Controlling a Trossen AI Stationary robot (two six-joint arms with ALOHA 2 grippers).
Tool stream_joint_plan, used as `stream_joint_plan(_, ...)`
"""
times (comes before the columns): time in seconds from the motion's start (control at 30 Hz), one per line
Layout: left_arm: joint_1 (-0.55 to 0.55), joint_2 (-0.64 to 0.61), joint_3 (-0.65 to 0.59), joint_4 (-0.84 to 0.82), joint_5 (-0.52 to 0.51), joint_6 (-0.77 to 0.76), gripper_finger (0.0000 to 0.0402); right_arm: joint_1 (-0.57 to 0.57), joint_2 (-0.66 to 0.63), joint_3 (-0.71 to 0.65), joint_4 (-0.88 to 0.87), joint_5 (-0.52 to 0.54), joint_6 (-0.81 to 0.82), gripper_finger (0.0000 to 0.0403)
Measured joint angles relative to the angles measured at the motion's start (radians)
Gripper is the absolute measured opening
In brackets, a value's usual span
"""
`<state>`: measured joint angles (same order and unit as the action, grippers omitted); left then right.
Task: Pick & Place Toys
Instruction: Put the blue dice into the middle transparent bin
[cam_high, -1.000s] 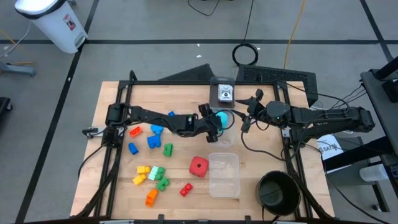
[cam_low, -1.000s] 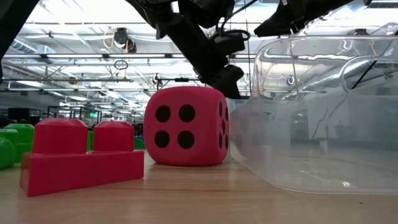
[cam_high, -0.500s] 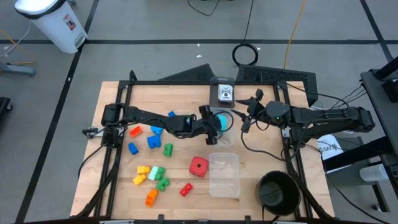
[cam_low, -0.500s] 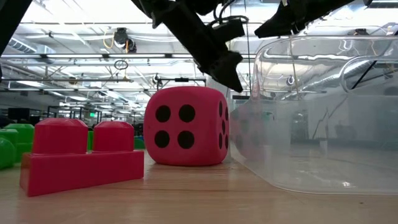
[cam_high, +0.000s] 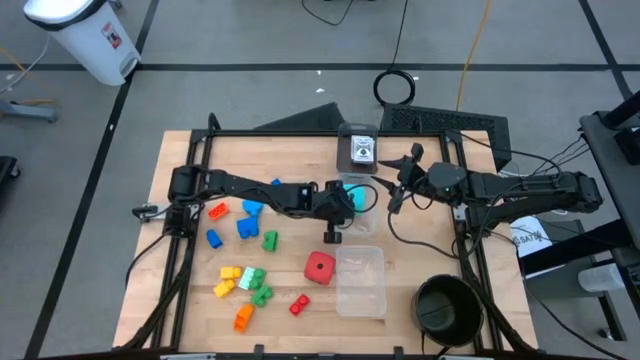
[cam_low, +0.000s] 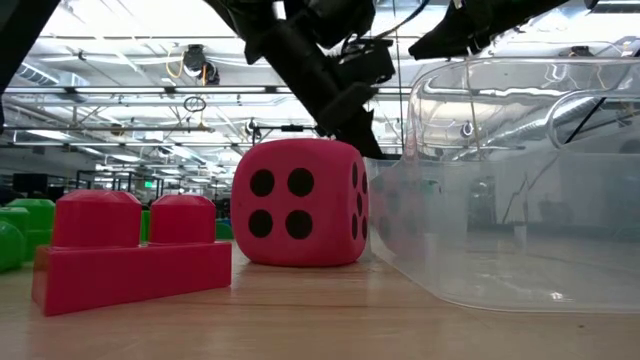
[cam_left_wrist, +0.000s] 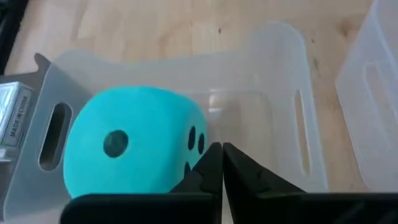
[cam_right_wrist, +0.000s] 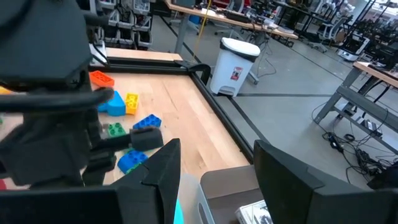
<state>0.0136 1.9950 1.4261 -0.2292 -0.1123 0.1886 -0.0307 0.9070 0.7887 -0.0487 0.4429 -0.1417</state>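
Hovering over the clear box (cam_high: 362, 200) near the middle of the desk (cam_high: 180, 300), the left tool (cam_left_wrist: 217, 163) has its fingers pinched together on nothing; the cyan die (cam_left_wrist: 134, 152) sits inside that box just beside the fingertips. That toy looks delivered, so this step reads as finished and another pick seems due. The right tool (cam_right_wrist: 214, 171) waits near the same box, fingers partly apart and empty. The red die (cam_high: 319, 267) rests beside a second clear box (cam_high: 362, 290), with bricks (cam_high: 245, 280) scattered further left. Next, the left tool would need to lift clear, spread its fingers and line up over another toy.
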Motion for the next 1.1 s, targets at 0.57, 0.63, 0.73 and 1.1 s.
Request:
stream_joint_plan(0.57,0.011,0.070,-0.001,0.087,-0.101,-0.052,0.0003,0.000,0.000,0.000,-0.001,0.000,0.000,0.0171)
stream_joint_plan(0.63,0.012,0.079,0.000,0.113,-0.118,-0.067,0.0007,0.000,0.000,0.000,-0.002,0.000,0.000,0.0171)
stream_joint_plan(0.73,0.012,0.083,0.000,0.123,-0.124,-0.068,0.0008,0.000,0.000,0.000,-0.001,0.000,0.000,0.0171)
stream_joint_plan(1.1,0.014,0.082,0.000,0.163,-0.253,-0.118,0.0022,0.000,0.000,0.000,-0.001,0.000,0.000,0.0171)
